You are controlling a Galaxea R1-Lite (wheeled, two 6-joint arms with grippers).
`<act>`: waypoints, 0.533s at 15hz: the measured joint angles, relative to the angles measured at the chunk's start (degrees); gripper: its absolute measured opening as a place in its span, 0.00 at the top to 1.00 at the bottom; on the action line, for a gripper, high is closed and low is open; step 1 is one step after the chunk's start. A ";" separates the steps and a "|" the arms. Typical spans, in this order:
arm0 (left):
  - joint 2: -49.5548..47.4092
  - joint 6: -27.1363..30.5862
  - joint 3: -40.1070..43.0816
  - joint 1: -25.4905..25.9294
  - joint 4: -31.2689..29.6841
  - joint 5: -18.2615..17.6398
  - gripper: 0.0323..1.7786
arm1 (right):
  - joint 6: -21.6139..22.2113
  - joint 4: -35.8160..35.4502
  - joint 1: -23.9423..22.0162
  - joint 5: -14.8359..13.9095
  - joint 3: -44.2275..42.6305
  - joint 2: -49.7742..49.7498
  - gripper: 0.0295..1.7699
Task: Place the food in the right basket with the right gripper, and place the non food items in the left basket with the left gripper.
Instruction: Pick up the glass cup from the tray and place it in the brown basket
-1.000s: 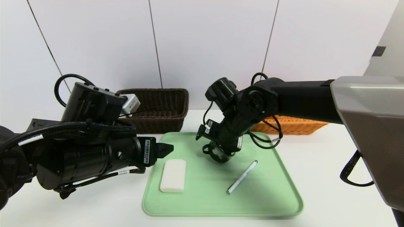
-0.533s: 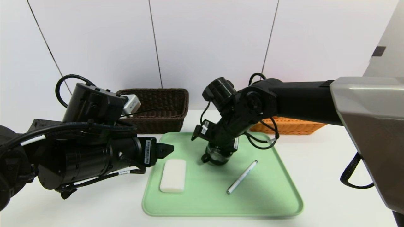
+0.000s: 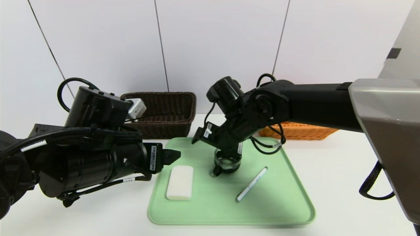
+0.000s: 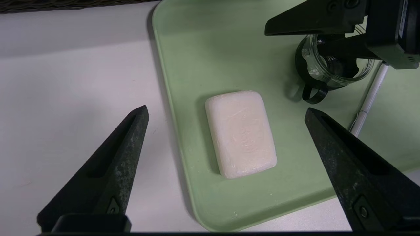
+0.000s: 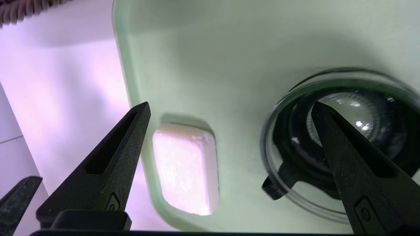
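Right gripper (image 5: 232, 103) spread wide, gripping nothing, has one finger over or inside the mouth of the glass cup (image 3: 228, 163), which stands upright on the green tray (image 3: 203, 214). Nearer the robot than that gripper lies the white pen (image 3: 251, 184); off to its left, the white block (image 3: 179, 183) sits beneath the parted, unloaded left gripper (image 4: 227, 108). All three non-food items remain to go into the dark basket (image 3: 157, 130) beyond the left gripper. No bun shows; perhaps it is already in the orange basket (image 3: 303, 131), largely hidden behind the right arm.
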 joint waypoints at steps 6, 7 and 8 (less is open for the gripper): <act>-0.61 0.02 0.26 0.02 0.06 0.04 0.05 | -1.48 1.44 1.27 -1.34 -0.04 0.20 0.04; -0.71 0.00 0.26 0.02 0.11 0.01 0.05 | -2.26 2.26 1.32 -2.52 -0.04 0.28 0.04; -0.77 0.00 0.26 0.02 0.09 0.01 0.05 | -3.35 2.86 1.43 -4.63 -0.04 0.50 0.04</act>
